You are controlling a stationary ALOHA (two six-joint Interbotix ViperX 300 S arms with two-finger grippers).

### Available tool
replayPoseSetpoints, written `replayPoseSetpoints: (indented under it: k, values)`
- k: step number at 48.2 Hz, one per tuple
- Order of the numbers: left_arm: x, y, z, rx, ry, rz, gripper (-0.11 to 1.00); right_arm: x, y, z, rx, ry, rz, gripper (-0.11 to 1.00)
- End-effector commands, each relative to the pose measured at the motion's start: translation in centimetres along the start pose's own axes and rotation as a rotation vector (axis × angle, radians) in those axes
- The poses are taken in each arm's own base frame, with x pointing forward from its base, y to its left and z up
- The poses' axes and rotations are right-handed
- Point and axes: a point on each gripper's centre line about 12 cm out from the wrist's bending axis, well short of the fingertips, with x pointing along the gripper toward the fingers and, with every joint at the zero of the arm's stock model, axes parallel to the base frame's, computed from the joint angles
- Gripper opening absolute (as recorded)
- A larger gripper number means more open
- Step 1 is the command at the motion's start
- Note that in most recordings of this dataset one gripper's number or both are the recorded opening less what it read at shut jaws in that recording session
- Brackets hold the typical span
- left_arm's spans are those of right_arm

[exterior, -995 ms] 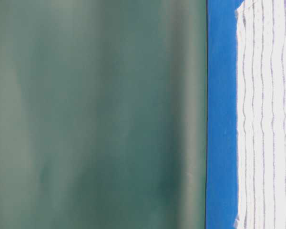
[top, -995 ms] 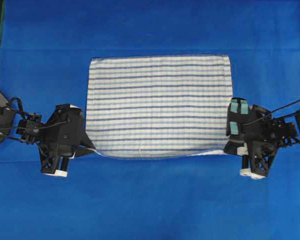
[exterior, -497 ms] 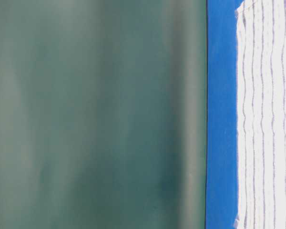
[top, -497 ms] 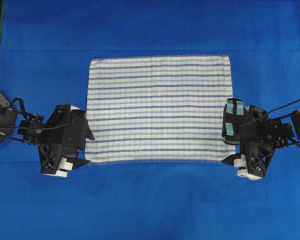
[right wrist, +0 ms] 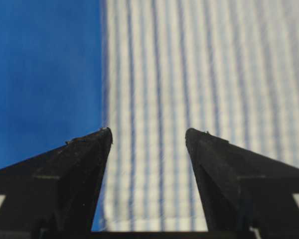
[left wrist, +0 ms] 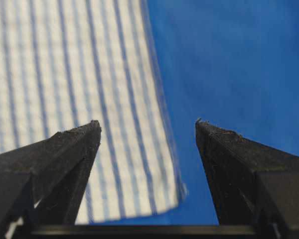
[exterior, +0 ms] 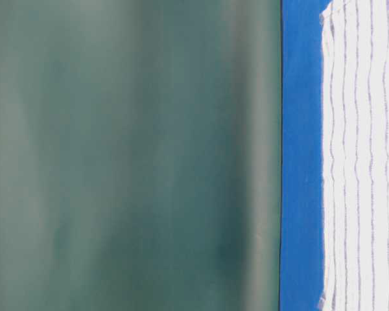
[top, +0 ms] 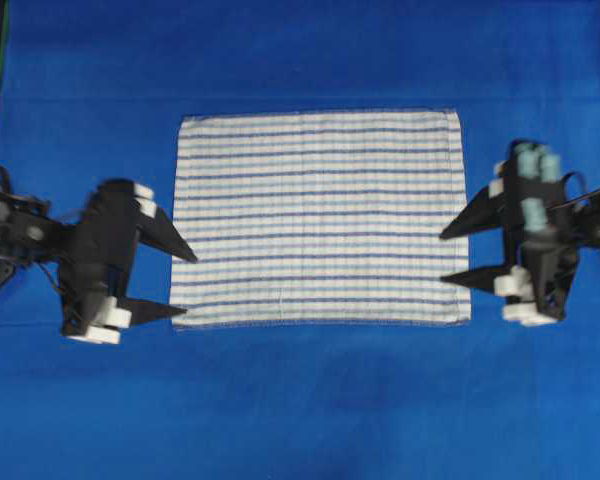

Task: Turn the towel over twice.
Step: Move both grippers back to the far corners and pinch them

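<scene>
Towel lies flat and spread on the blue desk, between the two claws; it looks thin, light and limp, so it should sag and fold when lifted rather than hold its shape; the near hemmed corners seem the best places to pinch, one per side, to keep it taut; left claw stands wide open and empty at its left edge; right claw likewise gapes, holding nothing, at its right edge.

A plain blue table covering spreads evenly lit, with a blurred dull-green wall behind it.
</scene>
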Motion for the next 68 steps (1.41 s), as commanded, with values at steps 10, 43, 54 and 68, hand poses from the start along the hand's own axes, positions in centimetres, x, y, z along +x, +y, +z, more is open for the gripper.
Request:
replayPoseSetpoints:
  k: [10,43,54,68]
  values:
    - [-5.1,1.9,3.5,-0.028,-0.219,0.063,0.72,-4.6,-1.6,2.6,-0.023,-0.223,-0.028,0.64]
    - [-2.1,10.9,0.1,-0.018,-0.130,0.368,0.72,-1.9,-11.5,0.6,0.081,-0.079,-0.361,0.64]
    - [-0.5,15.0,-3.3,-0.083,-0.071,0.478,0.72,0.5,-15.8,-2.2,0.137,0.042,-0.448,0.64]
    - [1.3,18.2,-7.3,-0.122,0.001,0.548,0.72,3.7,-19.1,-4.8,0.164,0.080,-0.445,0.64]
